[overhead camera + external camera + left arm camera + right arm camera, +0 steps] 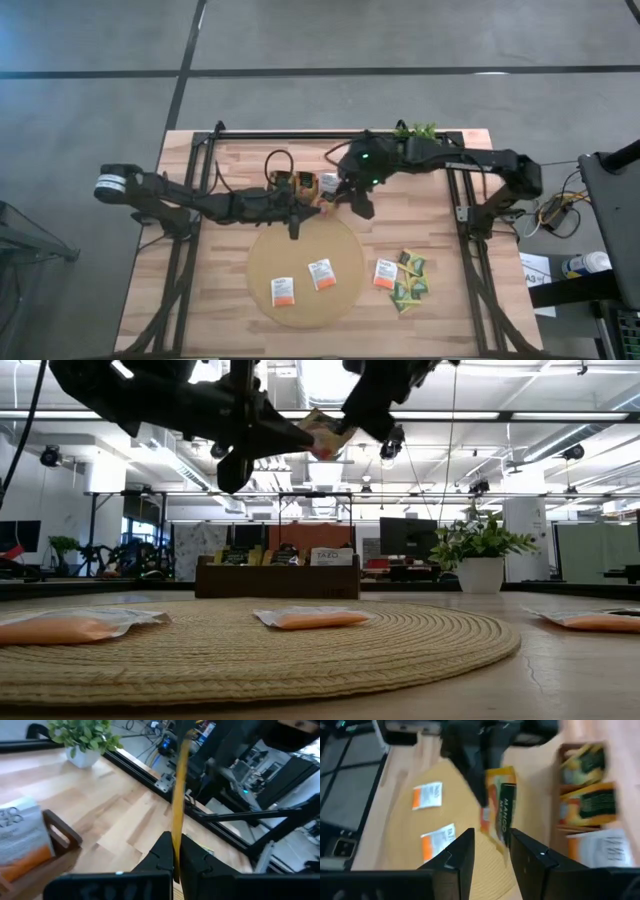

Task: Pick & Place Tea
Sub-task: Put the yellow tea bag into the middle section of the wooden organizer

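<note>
A: Yellow sachet [497, 802], a mango tea bag, hangs edge-on in our left gripper [175, 851], pinched tight above the round mat's [262, 268] far edge.

B: And our right gripper [492, 851]?

A: Fingers apart, just beside it; the tray [300, 183] lies beyond.

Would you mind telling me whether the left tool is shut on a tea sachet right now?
Yes, shut on it: the left tool pinches a yellow sachet edge-on between its fingers, above the table.
</note>
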